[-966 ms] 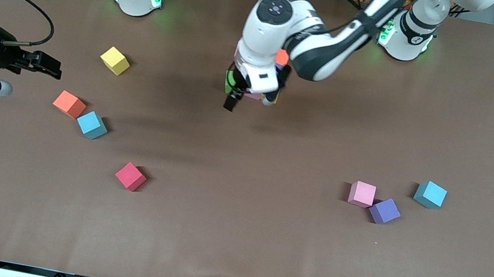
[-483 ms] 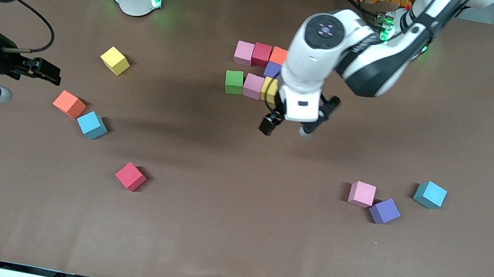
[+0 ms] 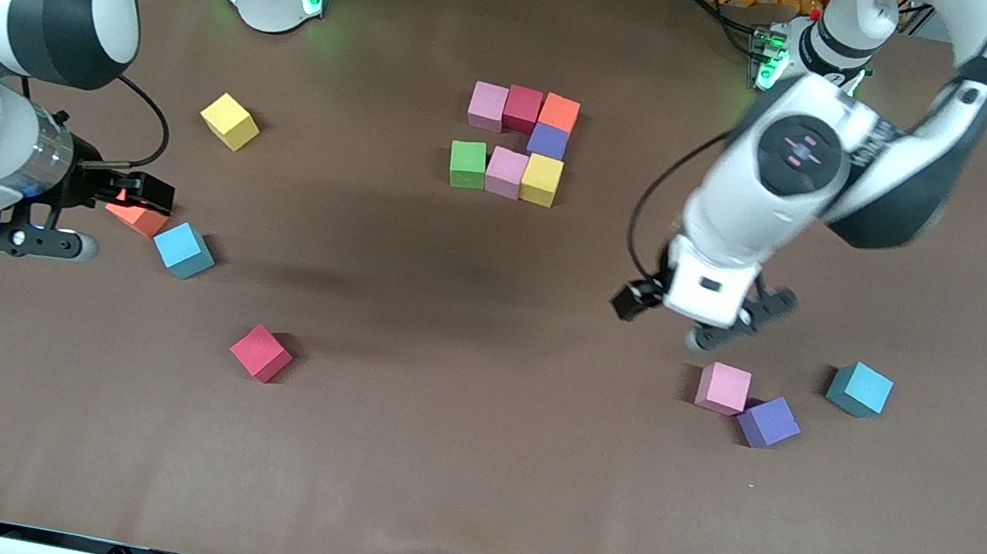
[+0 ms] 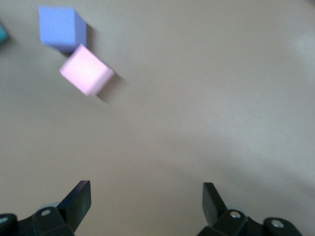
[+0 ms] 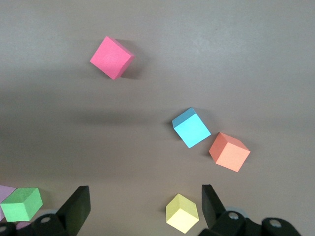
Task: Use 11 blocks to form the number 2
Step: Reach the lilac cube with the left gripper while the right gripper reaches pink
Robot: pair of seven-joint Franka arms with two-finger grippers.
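Note:
Several blocks touch in a group at mid-table, the number 2 as it stands: a row of pink (image 3: 487,105), red (image 3: 523,109) and orange (image 3: 559,112), a purple block (image 3: 548,140) below the orange, then green (image 3: 468,164), pink (image 3: 506,172) and yellow (image 3: 541,180). My left gripper (image 3: 631,301) (image 4: 146,201) hangs open and holds nothing, over bare table beside a loose pink block (image 3: 724,388) (image 4: 86,75) and a purple block (image 3: 768,422) (image 4: 61,28). My right gripper (image 3: 143,193) (image 5: 142,206) is open with nothing in it, over the table by a loose yellow block (image 3: 230,121) (image 5: 182,212) and an orange block (image 3: 138,219) (image 5: 229,151).
A teal block (image 3: 183,250) (image 5: 191,128) touches the loose orange one. A red block (image 3: 261,352) (image 5: 112,57) lies nearer the front camera. Another teal block (image 3: 859,389) sits toward the left arm's end. The brown table (image 3: 459,474) is bare along its front.
My left arm swung away from the group of blocks toward the loose pink and purple blocks. My right arm came in over the table toward the loose orange block. Both grippers stayed open.

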